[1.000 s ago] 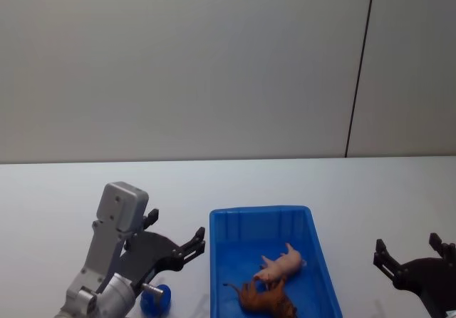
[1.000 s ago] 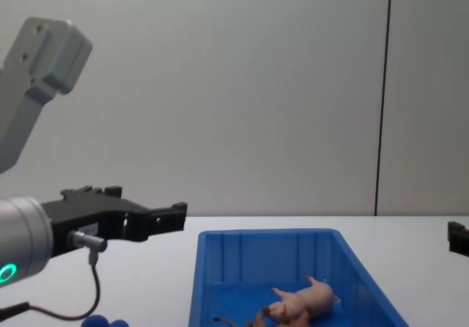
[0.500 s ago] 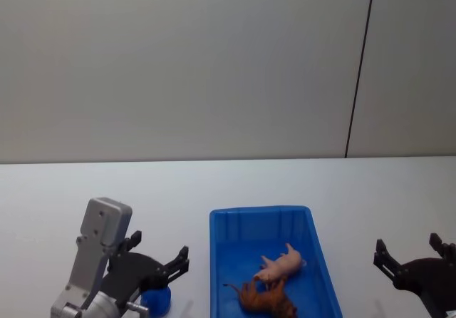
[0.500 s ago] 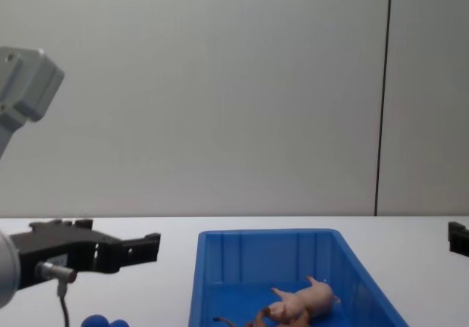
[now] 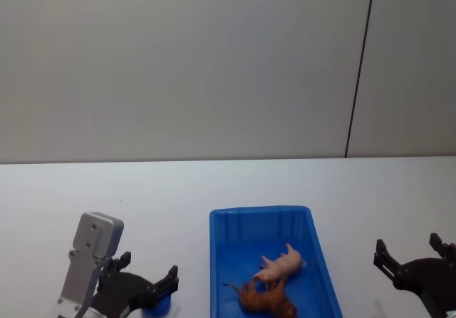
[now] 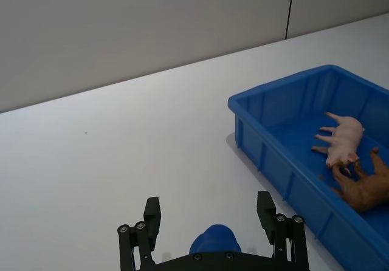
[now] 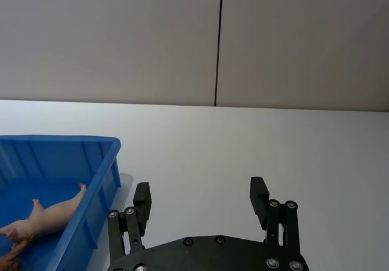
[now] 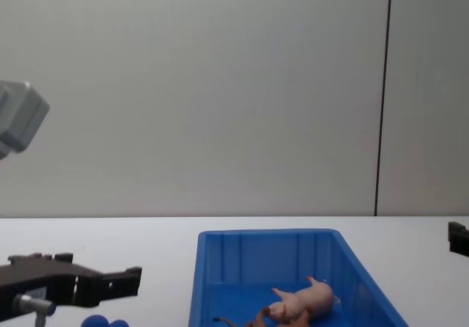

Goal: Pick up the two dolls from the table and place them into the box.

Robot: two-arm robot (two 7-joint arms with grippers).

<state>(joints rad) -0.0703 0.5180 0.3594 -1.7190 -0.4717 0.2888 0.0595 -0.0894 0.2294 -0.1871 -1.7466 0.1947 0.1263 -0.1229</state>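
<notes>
Pink pig (image 5: 283, 264) and brown doll (image 5: 267, 299) lying touching inside blue box (image 5: 221, 261) on white table (image 5: 107, 190).

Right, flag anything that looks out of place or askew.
Both dolls lie tipped on their sides in the box: the pig and the brown animal, touching. A small blue object sits by the open left claw.

no text, label, brand, number or sign can be read on anything in these views.

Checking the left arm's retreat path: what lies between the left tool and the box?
Bare white table, seen in the left wrist view, separates the left tool from the box.
</notes>
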